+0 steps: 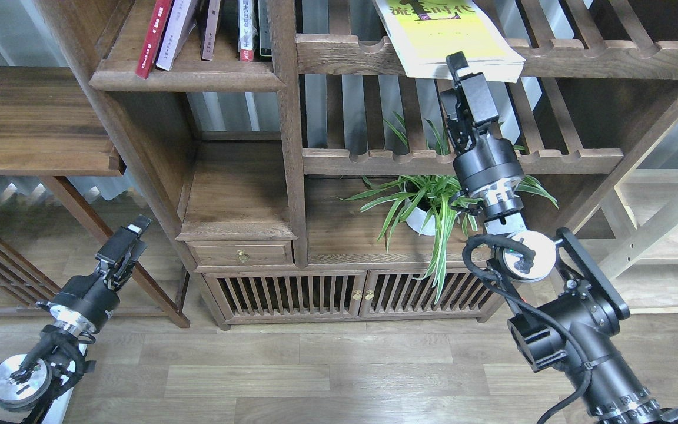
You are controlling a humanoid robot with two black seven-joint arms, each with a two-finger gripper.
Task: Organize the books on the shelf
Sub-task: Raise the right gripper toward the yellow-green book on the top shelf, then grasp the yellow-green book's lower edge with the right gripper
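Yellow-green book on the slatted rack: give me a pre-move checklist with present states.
1. Right end effector at the yellow-green book: ok, at its near edge.
2. Grip closed on it: cannot tell, fingers seen end-on.
3. Book lying stably: not ok, its near edge overhangs the scalloped rail.
4. Room on the shelf beside the standing books: ok, bare board at left.
5. Left end effector out of the way: ok, low, holding nothing.
6. Potted plant below the arm: ok, untouched.
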